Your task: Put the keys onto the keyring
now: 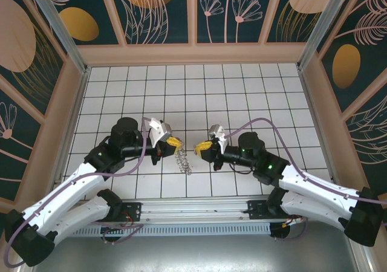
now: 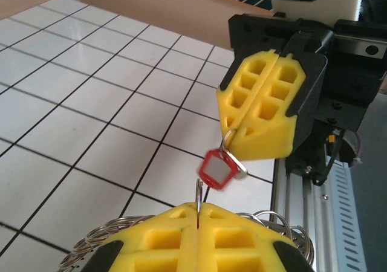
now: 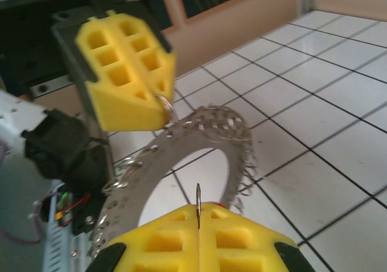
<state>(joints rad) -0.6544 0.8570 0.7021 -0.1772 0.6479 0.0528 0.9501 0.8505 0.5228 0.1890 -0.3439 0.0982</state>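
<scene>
Right now my left claw (image 1: 176, 142) is clamped tight on the keyring (image 3: 187, 142), over the white tiled tabletop (image 1: 254, 90); my right claw (image 1: 201, 145), jaws pressed together, pinches the keys (image 2: 216, 170) just beside that ring

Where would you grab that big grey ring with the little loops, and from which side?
Pinch the flat band of the keyring across its two faces, coming from above onto the top edge: it hangs roughly on edge, and the band is thin and flat. The left pincer seems to pinch only a rim loop.
</scene>
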